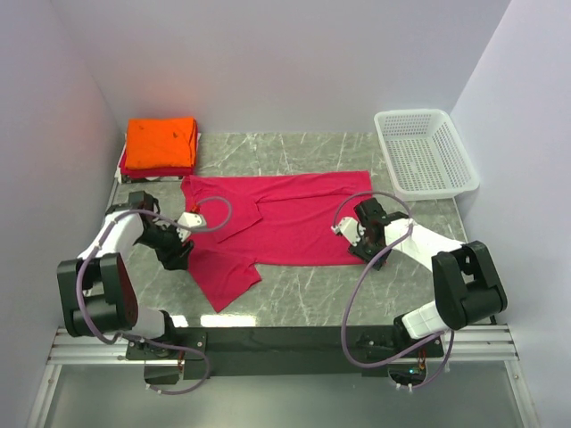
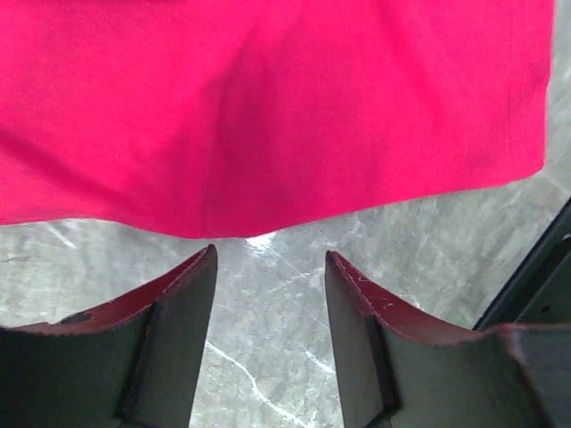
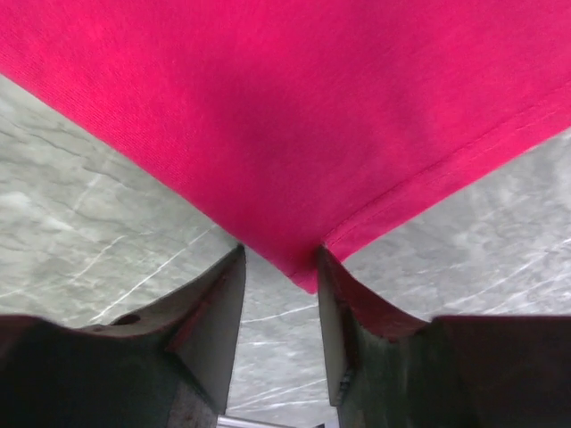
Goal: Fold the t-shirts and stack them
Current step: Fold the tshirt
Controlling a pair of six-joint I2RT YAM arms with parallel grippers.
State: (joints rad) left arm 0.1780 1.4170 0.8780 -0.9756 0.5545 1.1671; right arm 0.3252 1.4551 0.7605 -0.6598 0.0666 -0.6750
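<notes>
Grey veined marble table (image 1: 303,294), seen from above and behind two arms bolted at its near edge. Spread flat across the middle, crimson-pink t-shirt (image 1: 294,214), partly folded, one sleeve trailing toward the near left. At the back right corner, white mesh basket (image 1: 426,153), well apart from the cloth. At the back left corner, folded stack (image 1: 161,147), orange on top, red beneath, set against the wall. Just beside the shirt's left edge, left gripper (image 1: 181,242), low over bare stone, fingers (image 2: 178,321) spread, nothing between them, the pink hem just ahead of the tips. At the shirt's near right corner, right gripper (image 1: 364,250), likewise parted, its fingers (image 3: 219,321) straddling the very tip of the hemmed corner, cloth reaching into the gap, no pinch visible.
</notes>
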